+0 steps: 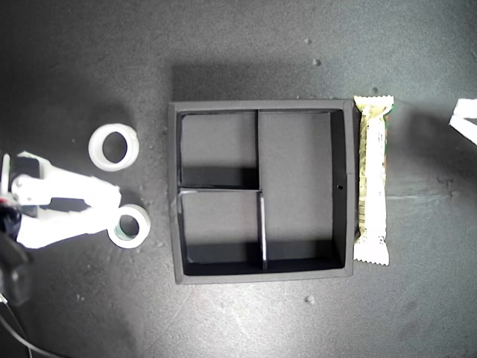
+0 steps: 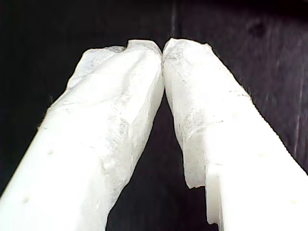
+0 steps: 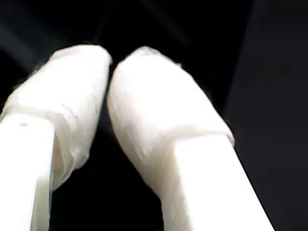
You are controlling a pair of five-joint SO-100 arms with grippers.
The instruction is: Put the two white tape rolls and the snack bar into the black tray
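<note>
The black tray (image 1: pixel 174 224) lies in the middle of the exterior view, and its three compartments hold nothing. The snack bar (image 1: pixel 371 179) lies lengthwise on the mat against the tray's side towards the exterior view's right. The larger white tape roll (image 1: pixel 95 147) and the smaller one (image 1: pixel 145 224) lie on the mat to the tray's left in that view. An arm's white gripper (image 1: pixel 113 212) touches or nearly touches the smaller roll. My first gripper (image 2: pixel 162 45) is shut, tips touching, holding nothing. My second gripper (image 3: pixel 109 62) is also shut and holds nothing. Neither wrist view shows which arm it rides on.
Part of the other arm's white gripper (image 1: pixel 466 119) pokes in at the exterior view's right edge, beyond the snack bar. Everything rests on a dark mat (image 1: pixel 246 321) with a few small crumbs. A dark cable and arm body sit at the exterior view's lower left.
</note>
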